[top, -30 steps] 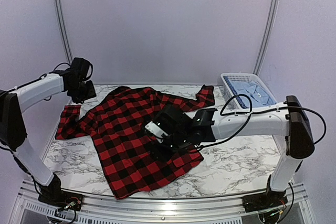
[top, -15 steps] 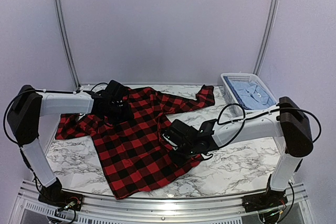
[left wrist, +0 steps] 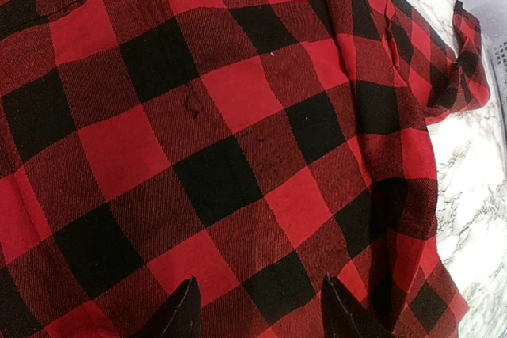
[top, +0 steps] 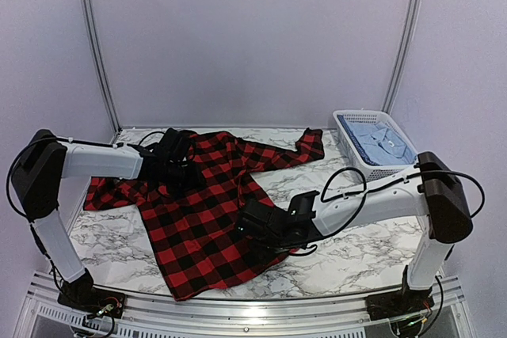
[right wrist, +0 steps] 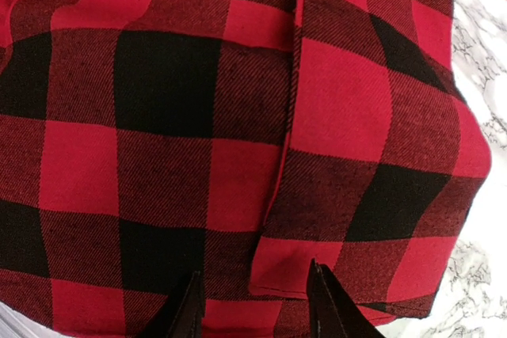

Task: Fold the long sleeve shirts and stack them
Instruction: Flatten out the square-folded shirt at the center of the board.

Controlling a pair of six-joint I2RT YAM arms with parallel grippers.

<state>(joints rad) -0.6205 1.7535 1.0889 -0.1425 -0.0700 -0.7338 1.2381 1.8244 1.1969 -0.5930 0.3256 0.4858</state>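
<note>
Checked shirt [top: 198,219] runs near-to-far, collar seemingly at far end; left tool [left wrist: 260,306] and right tool [right wrist: 253,298] both gape apart.

Red-and-black check shirt [top: 202,211]; pale blue shirt [top: 379,138]; white basket [top: 355,152].

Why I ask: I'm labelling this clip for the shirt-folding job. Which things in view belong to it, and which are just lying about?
Belong to the job:
red-and-black check shirt, spread on the table
pale blue shirt, lying in the basket

Just lying about:
white lattice basket, only holding the blue shirt
marble table
</note>
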